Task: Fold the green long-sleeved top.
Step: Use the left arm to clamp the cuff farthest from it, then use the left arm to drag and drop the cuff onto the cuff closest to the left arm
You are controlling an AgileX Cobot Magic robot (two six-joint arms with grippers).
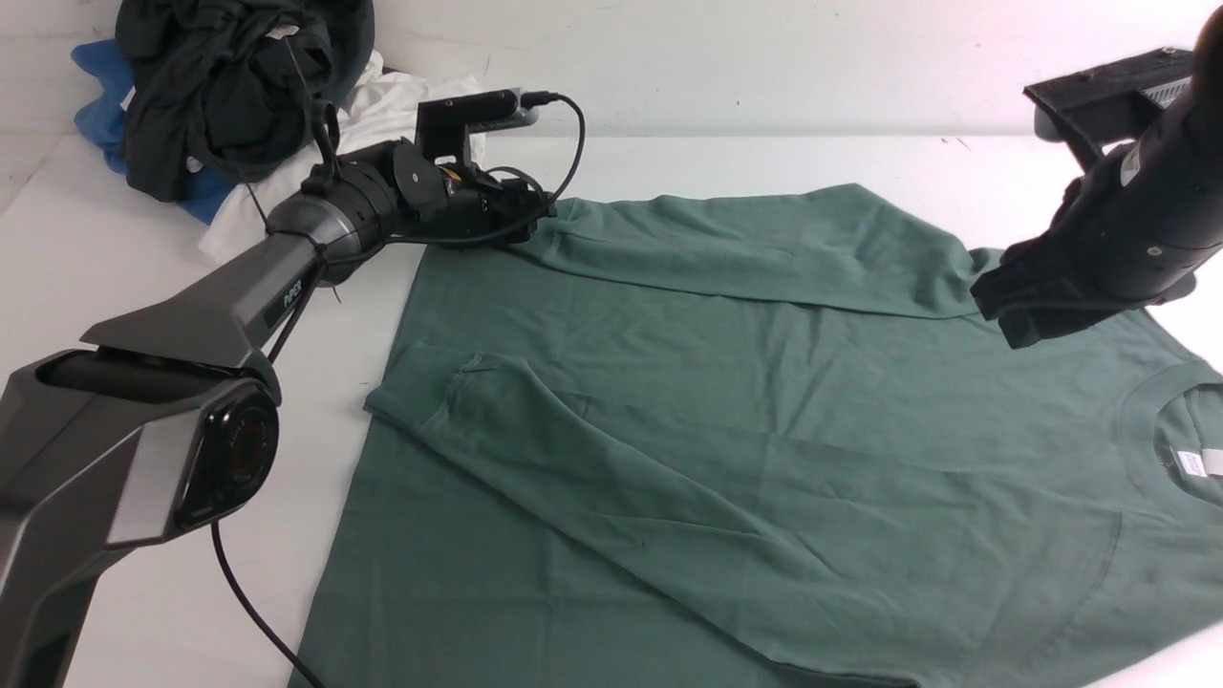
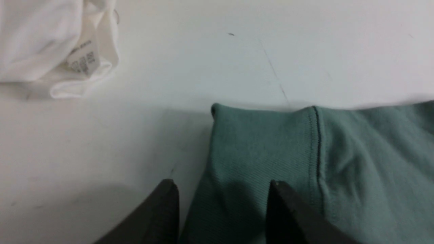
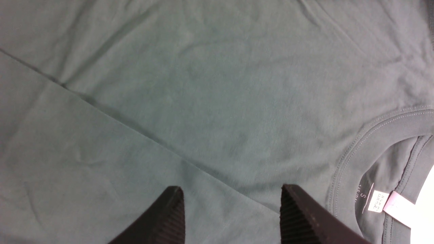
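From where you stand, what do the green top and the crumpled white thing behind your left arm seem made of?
Green top: matte knit, probably cotton jersey, given its soft creases and stitched, banded neckline. White thing: also fabric, thin and matte by its loose folds; fibre unclear.

The top point(image 1: 860, 382) lies across the table point(image 1: 315, 468), its neck opening point(image 1: 1170, 430) toward the right and its body reaching left. One sleeve point(image 1: 745, 248) lies along the far side, over the body — the other point(image 1: 621, 497) runs slantwise across the near part, its end at the left. On the far left of the table sits a pile of garments point(image 1: 248, 96) — just beyond the top's far left corner, with the wall point(image 1: 764, 67) behind.
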